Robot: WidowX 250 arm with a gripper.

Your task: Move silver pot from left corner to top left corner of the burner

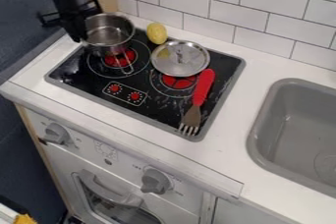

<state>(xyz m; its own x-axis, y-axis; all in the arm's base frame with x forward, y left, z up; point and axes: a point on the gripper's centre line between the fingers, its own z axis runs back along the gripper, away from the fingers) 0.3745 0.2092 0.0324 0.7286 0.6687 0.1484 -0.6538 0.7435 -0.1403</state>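
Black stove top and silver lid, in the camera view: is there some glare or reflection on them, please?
Camera view: pale streaks on the black stove top near its left corner and by the red-handled fork, glare or smears, I cannot tell which; camera view again: bright shine on the silver lid, plus a yellow patch near the yellow object, probably its reflection.

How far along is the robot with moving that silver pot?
The silver pot is over the top left corner of the black cooktop, so the move looks nearly done. The gripper is at the pot's rim; whether it grips is unclear. Probably left: any lowering or release, then backing away.
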